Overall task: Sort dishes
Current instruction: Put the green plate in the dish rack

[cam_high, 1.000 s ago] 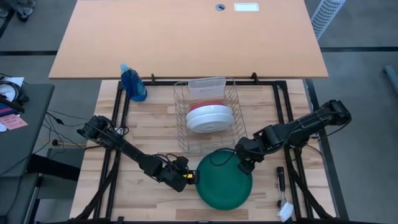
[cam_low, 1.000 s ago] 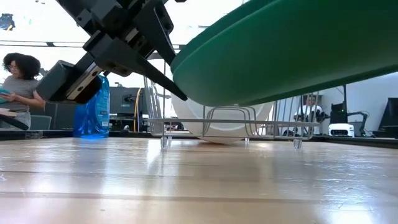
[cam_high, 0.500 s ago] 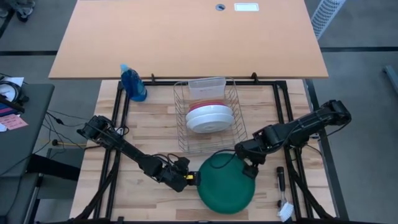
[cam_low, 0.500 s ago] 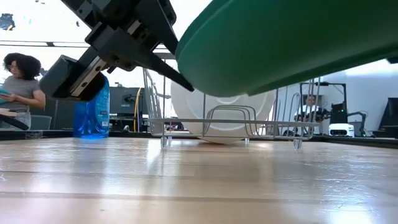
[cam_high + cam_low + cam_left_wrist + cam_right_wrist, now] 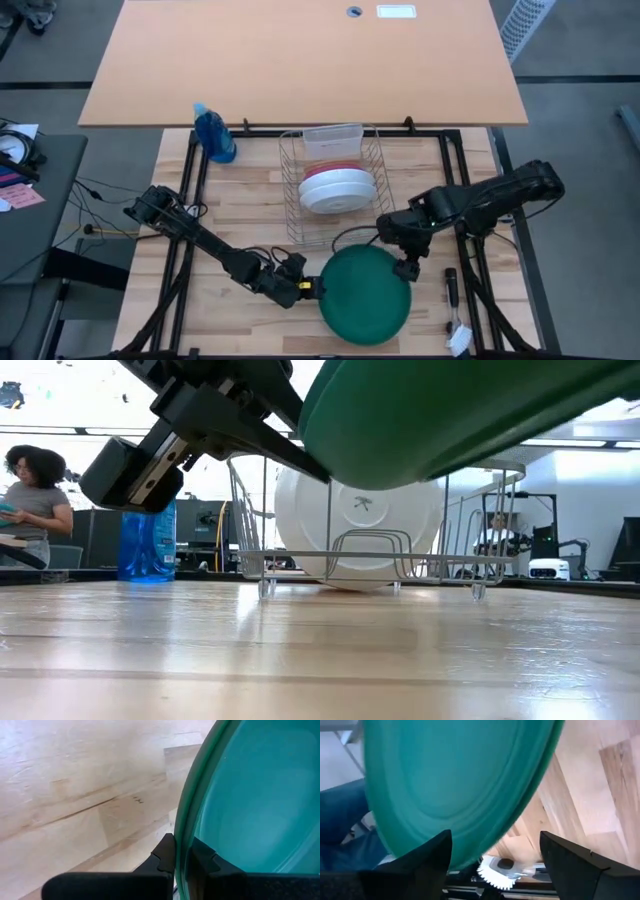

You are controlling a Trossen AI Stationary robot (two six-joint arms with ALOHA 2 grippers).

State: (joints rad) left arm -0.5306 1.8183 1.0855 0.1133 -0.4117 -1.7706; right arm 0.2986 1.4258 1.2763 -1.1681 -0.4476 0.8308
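Plate (image 5: pixel 366 295), dark green, hangs above the counter (image 5: pixel 240 215) just in front of the rack (image 5: pixel 331 190), on the side away from the blue bottle (image 5: pixel 214 134). It is clear of the wood, as the low view shows, and tilted, its edge nearer the rack raised. Being round it has no long axis; its hollow face points up and partly away from the rack.

The left gripper (image 5: pixel 181 857) holds it alone, fingers clamped on the rim at the edge farthest from the right arm. The right gripper (image 5: pixel 495 865) sits at the plate's rack-side edge with fingers spread wide and the rim loose between them, not pinched.

Risk, as I judge it: a single pinch at one edge carries the whole plate, so it could swing or slip out and drop to the counter. Its raised edge is also near the rack's front wire, and a careless lift could knock it. Inside the rack stand a white plate (image 5: pixel 335 190) and a reddish one (image 5: pixel 330 167) behind it, so the green plate could strike the white one if pushed in too far.
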